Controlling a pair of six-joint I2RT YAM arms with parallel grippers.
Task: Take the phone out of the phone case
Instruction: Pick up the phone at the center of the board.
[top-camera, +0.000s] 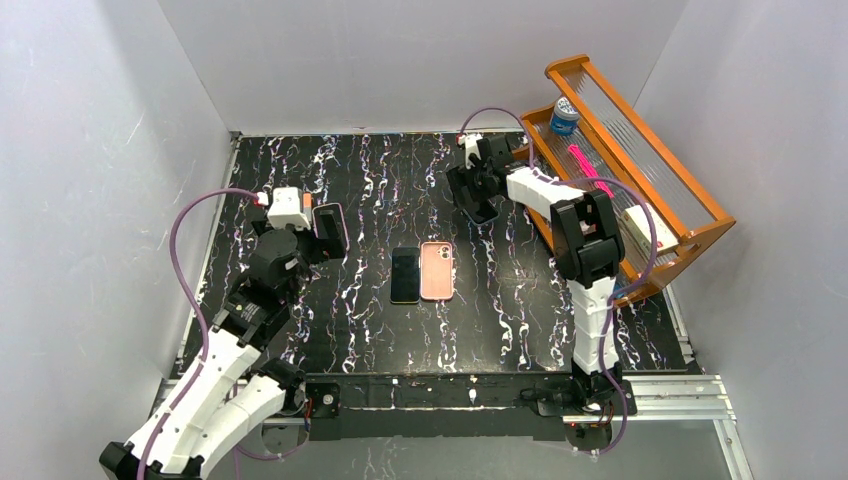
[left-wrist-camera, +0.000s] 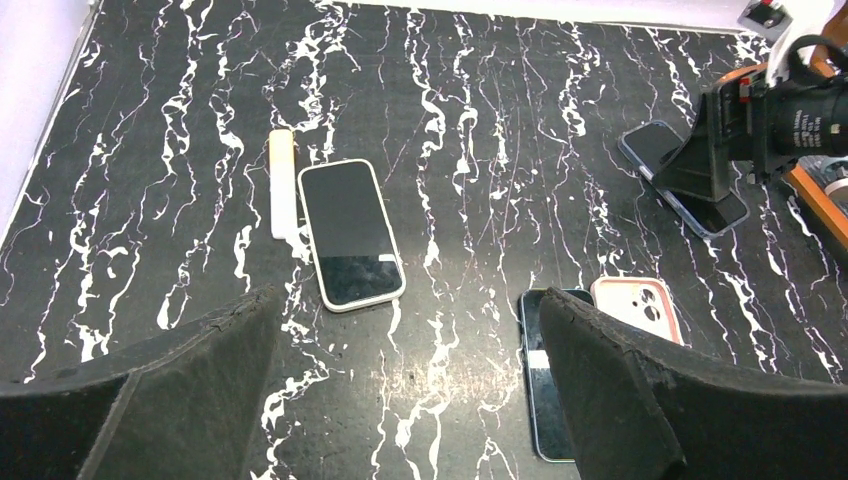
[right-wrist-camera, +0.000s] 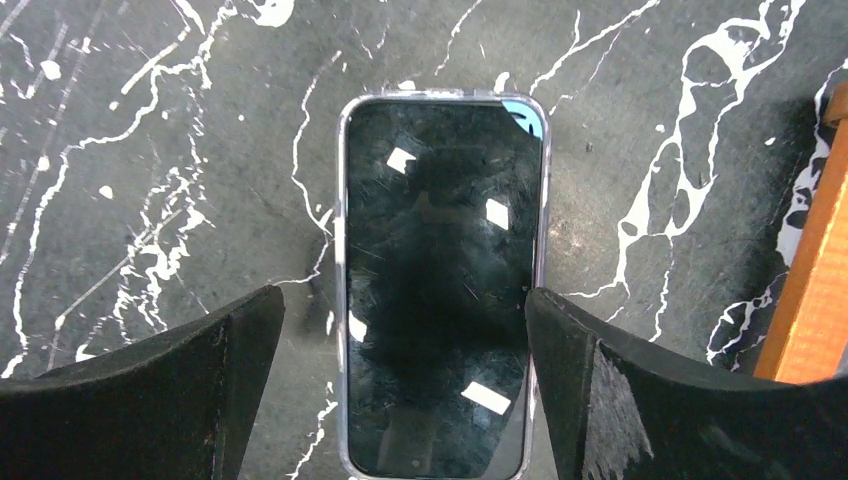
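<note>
A bare black phone (top-camera: 405, 275) and an empty pink phone case (top-camera: 437, 270) lie side by side mid-table, also in the left wrist view as the phone (left-wrist-camera: 540, 380) and case (left-wrist-camera: 640, 305). My right gripper (right-wrist-camera: 402, 295) hangs open at the back, its fingers straddling a phone in a clear case (right-wrist-camera: 440, 280) lying screen up, without touching it. My left gripper (left-wrist-camera: 407, 300) is open over bare table, with a phone in a white case (left-wrist-camera: 350, 233) lying just ahead of it. From above, the right gripper (top-camera: 480, 195) is at the back right and the left gripper (top-camera: 312, 240) at the left.
An orange wooden rack (top-camera: 640, 170) stands along the right edge and holds a blue jar (top-camera: 564, 117) with a white lid and a pink pen (top-camera: 590, 168). Its frame (right-wrist-camera: 815, 290) is close to my right finger. A short white stick (left-wrist-camera: 282, 183) lies beside the white-cased phone.
</note>
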